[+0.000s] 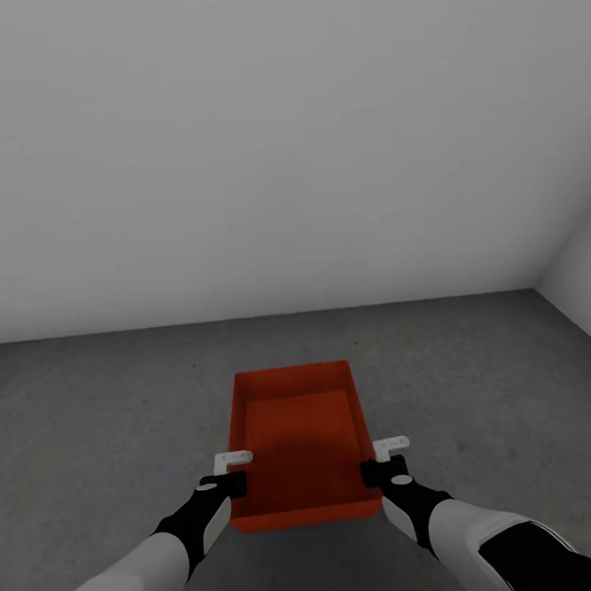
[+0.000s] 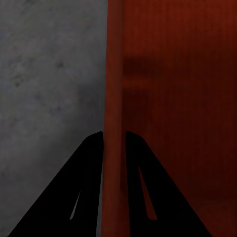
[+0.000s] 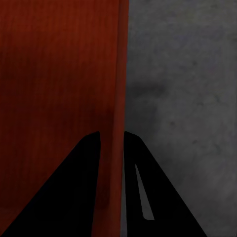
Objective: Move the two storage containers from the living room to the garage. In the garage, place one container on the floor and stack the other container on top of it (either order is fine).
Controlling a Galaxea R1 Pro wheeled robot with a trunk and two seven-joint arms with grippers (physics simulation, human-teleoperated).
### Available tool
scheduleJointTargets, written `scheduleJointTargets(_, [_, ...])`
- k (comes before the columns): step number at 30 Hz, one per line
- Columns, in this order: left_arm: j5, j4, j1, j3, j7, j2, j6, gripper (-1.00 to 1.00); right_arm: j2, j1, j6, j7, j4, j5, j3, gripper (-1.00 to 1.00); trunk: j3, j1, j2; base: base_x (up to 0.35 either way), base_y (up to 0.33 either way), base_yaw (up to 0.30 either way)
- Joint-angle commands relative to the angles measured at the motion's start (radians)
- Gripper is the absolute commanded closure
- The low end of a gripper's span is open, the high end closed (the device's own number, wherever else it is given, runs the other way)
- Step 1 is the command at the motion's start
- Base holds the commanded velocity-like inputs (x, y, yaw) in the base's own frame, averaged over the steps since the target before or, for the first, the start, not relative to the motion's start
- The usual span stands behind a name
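Both grippers, left (image 2: 114, 143) and right (image 3: 112, 143), are pinched tight on the bin (image 1: 300, 437)'s side walls over the floor (image 1: 92, 418). Looks stiff, light and probably slick, so gripping opposite rims seems smart.

Two white-and-black arms ending in dark claws

In the head view each forearm is a smooth white shell that narrows into a glossy black wrist section, with a black upper-arm segment at the frame's lower corners. A small round pale-grey cap sits on each wrist. The left claw (image 1: 233, 462) and right claw (image 1: 391, 448) each carry a small white angled bracket with tiny dark marks. In the wrist views the fingers (image 2: 79, 197) are flat black wedges tapering to a point, each cut by a slim slot. A white-edged strip of the trunk shows at the bottom.
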Motion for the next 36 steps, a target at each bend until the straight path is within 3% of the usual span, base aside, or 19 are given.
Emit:
scheduleJointTargets(1, [-0.013,-0.004,0.000,0.037,0.031,-0.001,0.007,1.00,0.021,-0.001,-0.002,0.011,-0.001,0.000,-0.085,1.00,-0.004,0.004,-0.008,0.000,0.000,0.000])
scheduleJointTargets(18, [-0.013,-0.006,0.000,0.037,0.031,-0.001,0.007,1.00,0.018,-0.001,-0.002,0.011,-0.001,-0.001,-0.085,1.00,-0.057,0.069,-0.127,0.000,0.000,0.000])
scheduleJointTargets(36, [-0.014,-0.003,0.000,0.037,0.030,-0.001,0.006,1.00,0.015,-0.001,-0.005,0.009,-0.001,-0.001,-0.082,1.00,-0.057,0.069,-0.127,0.000,0.000,0.000])
